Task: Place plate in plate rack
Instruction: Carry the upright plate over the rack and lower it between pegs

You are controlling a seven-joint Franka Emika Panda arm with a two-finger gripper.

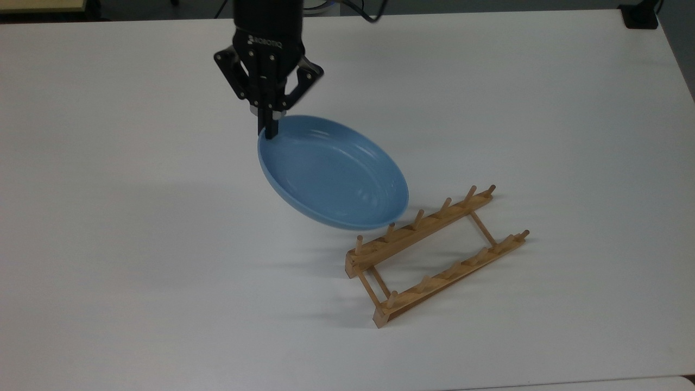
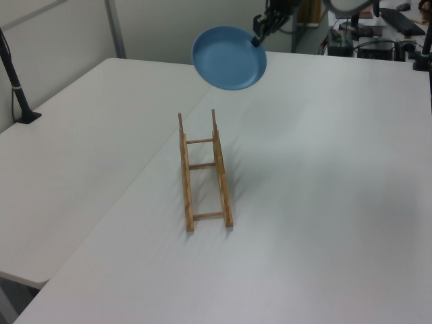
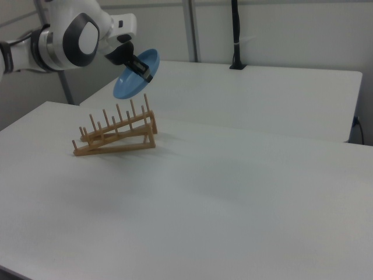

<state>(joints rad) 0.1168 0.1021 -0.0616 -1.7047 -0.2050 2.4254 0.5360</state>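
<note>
End effector (image 1: 270,130) pinches the plate (image 1: 334,174) by its rim; we see the plate tilted in the air, clear of the worktop (image 1: 136,244), just beside the plate rack (image 1: 434,255).

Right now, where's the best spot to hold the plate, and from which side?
By its thin raised rim, as the gripper does now: one finger inside, one outside, at the edge farthest from the rack. The plate is too wide to span, and this grip leaves the opposite edge free to drop between the pegs.
</note>
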